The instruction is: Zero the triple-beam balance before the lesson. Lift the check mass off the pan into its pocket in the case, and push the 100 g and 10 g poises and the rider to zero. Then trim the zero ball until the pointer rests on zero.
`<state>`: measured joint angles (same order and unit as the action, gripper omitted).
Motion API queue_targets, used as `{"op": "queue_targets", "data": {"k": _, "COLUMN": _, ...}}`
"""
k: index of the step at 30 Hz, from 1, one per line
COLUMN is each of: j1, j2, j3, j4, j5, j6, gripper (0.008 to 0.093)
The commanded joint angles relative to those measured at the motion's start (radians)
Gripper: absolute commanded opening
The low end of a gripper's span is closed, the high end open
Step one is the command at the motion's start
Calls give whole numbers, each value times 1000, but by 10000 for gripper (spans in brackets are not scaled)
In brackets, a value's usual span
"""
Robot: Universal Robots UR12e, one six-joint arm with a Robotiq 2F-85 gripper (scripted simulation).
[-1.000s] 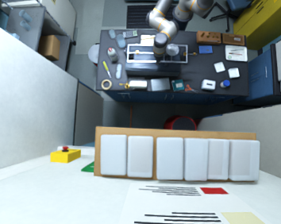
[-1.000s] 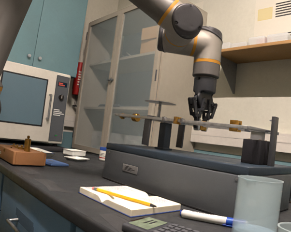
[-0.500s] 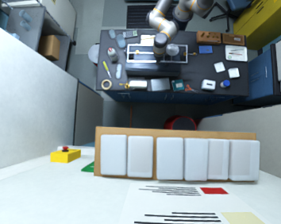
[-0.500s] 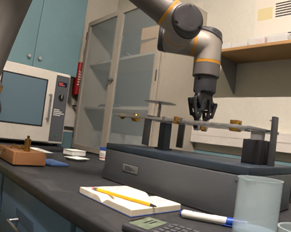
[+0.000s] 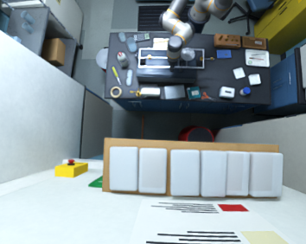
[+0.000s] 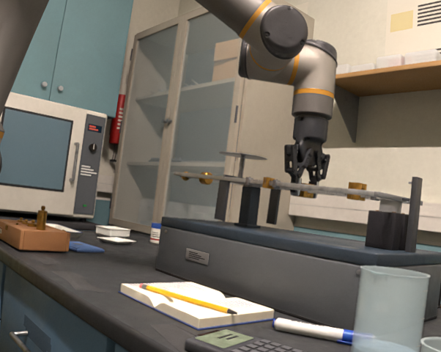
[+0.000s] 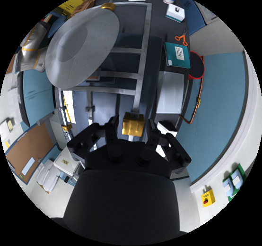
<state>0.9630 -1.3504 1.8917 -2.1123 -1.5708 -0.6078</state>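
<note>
The triple-beam balance [image 6: 296, 242] stands on its dark plinth in the middle of the bench, with its round grey pan [image 7: 81, 50] empty. Along the beams sit brass poises: one [image 6: 267, 182] near the pivot, one [image 6: 356, 186] toward the pointer end, and one [image 7: 133, 124] right between my fingers. My gripper [image 6: 307, 178] hangs over the beams at that middle poise; it is open and holds nothing. The brass check mass [image 6: 41, 218] stands upright in the wooden case [image 6: 29, 235] at the far end of the bench. A small brass ball [image 6: 205, 178] sits on the beam's short end beyond the pan.
A microwave [image 6: 43, 163] and a glass cabinet [image 6: 183, 125] stand behind the bench. An open notebook with a pencil [image 6: 196, 301], a marker [image 6: 311, 329], a calculator and a plastic beaker [image 6: 389, 307] lie in front of the balance. Scissors [image 7: 181, 39] and small boxes lie beyond.
</note>
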Motion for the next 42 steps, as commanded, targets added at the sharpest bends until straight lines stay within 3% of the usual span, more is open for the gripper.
{"op": "queue_targets", "data": {"k": 1, "j1": 0, "j2": -1, "j3": -1, "j4": 0, "j5": 0, "j6": 0, "gripper": 620}}
{"op": "queue_targets", "data": {"k": 16, "j1": 0, "j2": -9, "j3": -10, "j4": 17, "j5": 0, "j6": 0, "gripper": 620}}
{"op": "queue_targets", "data": {"k": 42, "j1": 0, "j2": -62, "j3": -83, "j4": 144, "j5": 0, "j6": 0, "gripper": 620}}
